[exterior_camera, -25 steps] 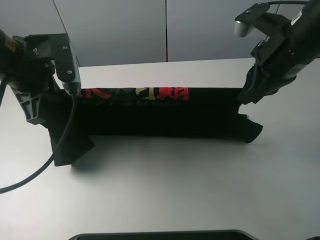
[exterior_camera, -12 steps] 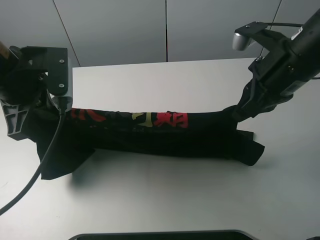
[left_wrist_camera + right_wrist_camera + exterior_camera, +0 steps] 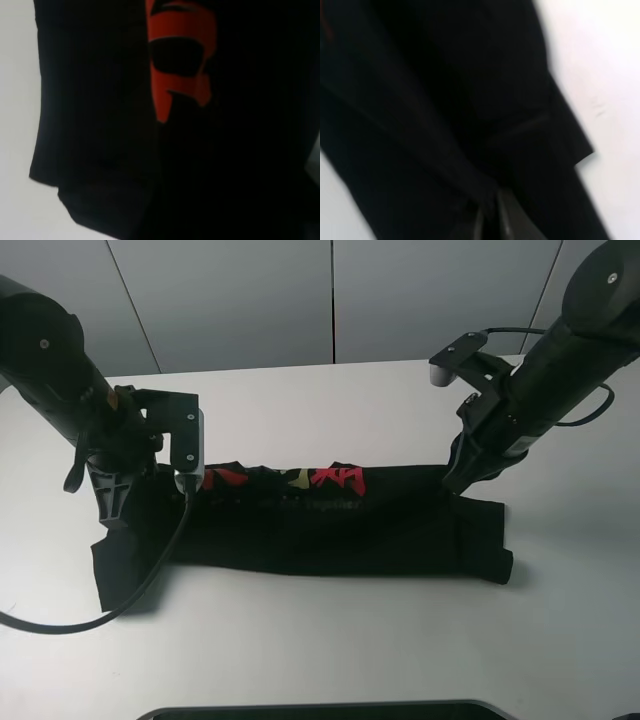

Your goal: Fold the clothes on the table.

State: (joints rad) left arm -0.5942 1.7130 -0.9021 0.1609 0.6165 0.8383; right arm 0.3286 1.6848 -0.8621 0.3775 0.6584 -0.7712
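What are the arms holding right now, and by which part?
The shirt: right gripper pinches its right end, left gripper seemingly its left end.

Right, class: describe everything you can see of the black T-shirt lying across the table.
The T-shirt is soft-looking black cloth, folded into a long band across the white table. Red and yellow printed characters show along its far edge. A loose flap spreads out at each end, the left one larger. The left gripper and right gripper meet its two far corners and seem to pinch them, though dark cloth hides the grip itself. The rest lies on the table.
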